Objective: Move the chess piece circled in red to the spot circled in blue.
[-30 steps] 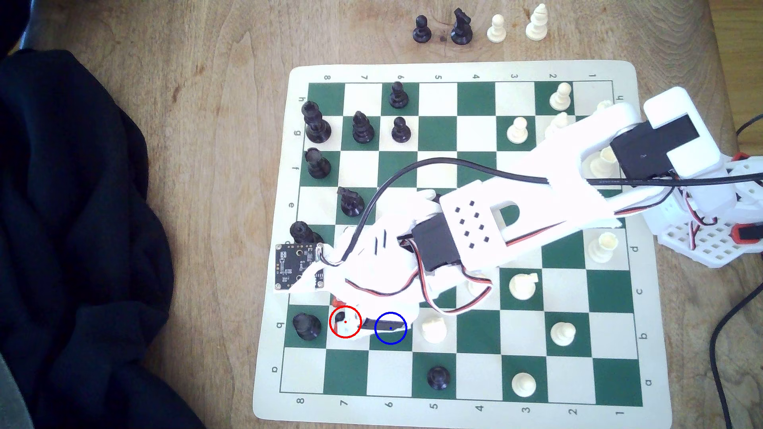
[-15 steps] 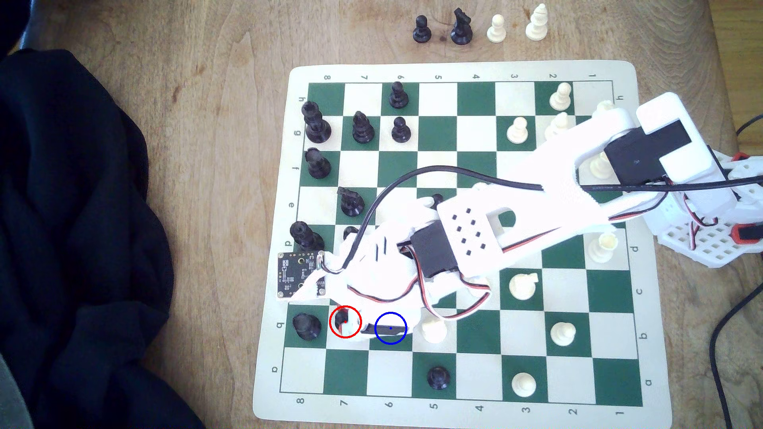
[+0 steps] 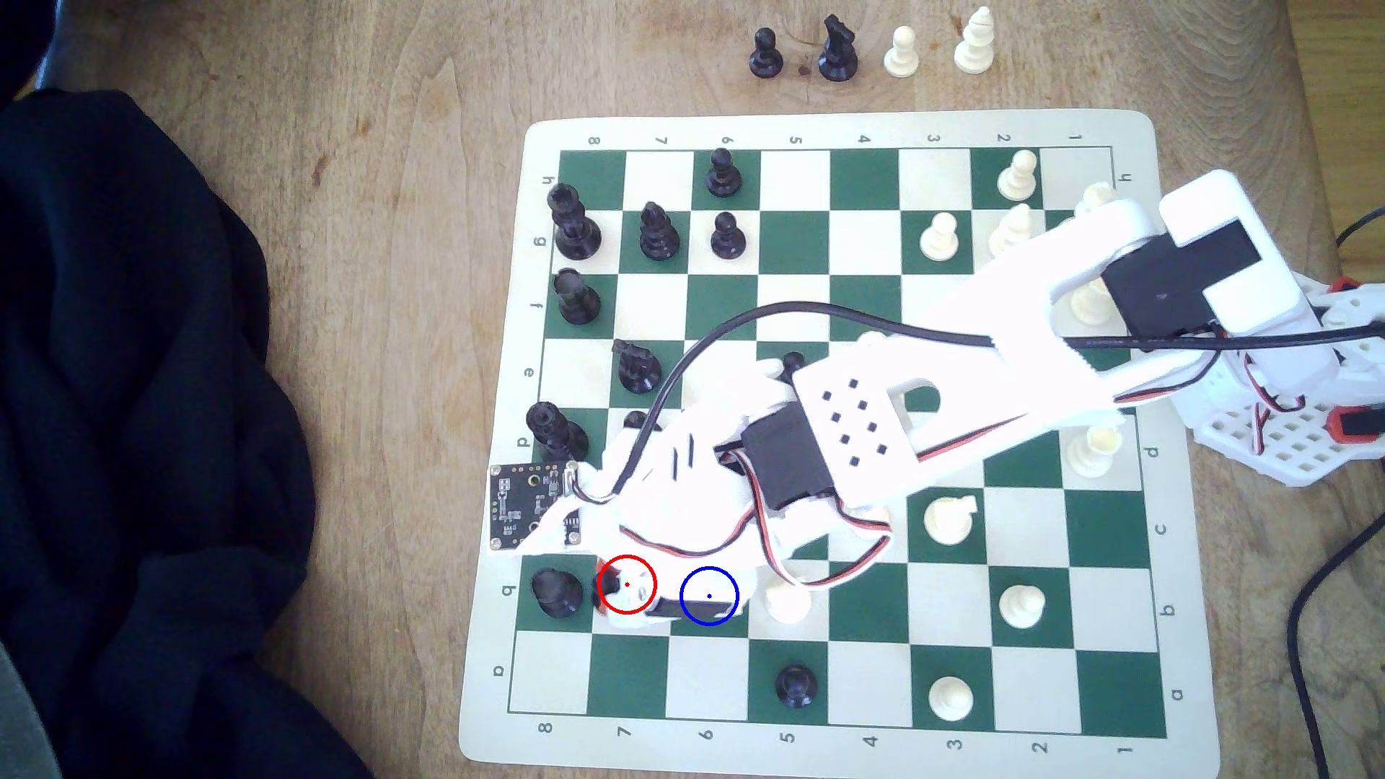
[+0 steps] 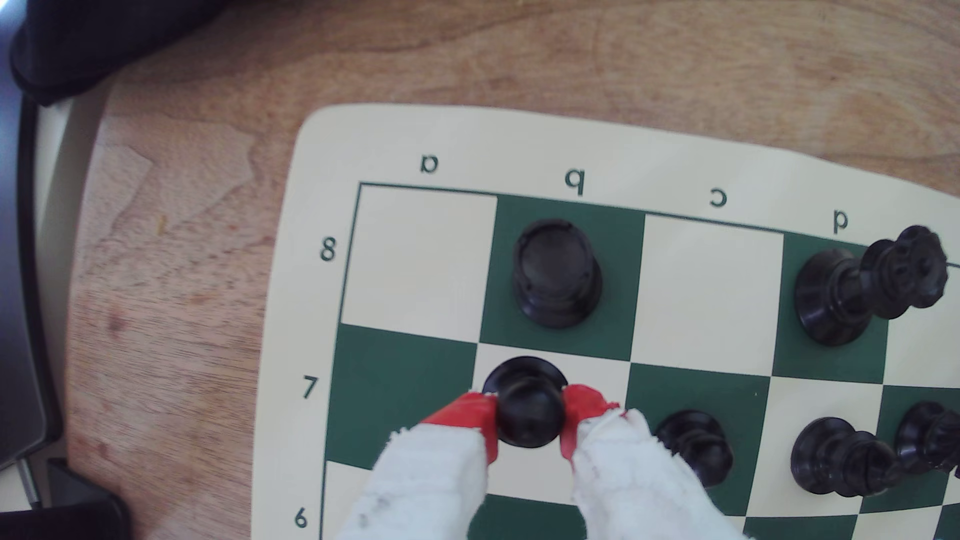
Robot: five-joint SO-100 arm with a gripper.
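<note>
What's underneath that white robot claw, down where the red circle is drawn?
A black pawn stands on the cream square b7, its round head between the gripper's red fingertips. In the exterior view the arm covers most of the pawn and the blue-ringed spot.

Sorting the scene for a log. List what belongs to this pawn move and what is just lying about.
Job:
- black pawn, red tips of the tool pressed on either side of its head
- blue-ringed green square

Lying about:
- black rook
- four pieces off the board
- dark cloth

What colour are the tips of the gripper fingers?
Red, on the fingertips; clearest in the wrist view.
</note>
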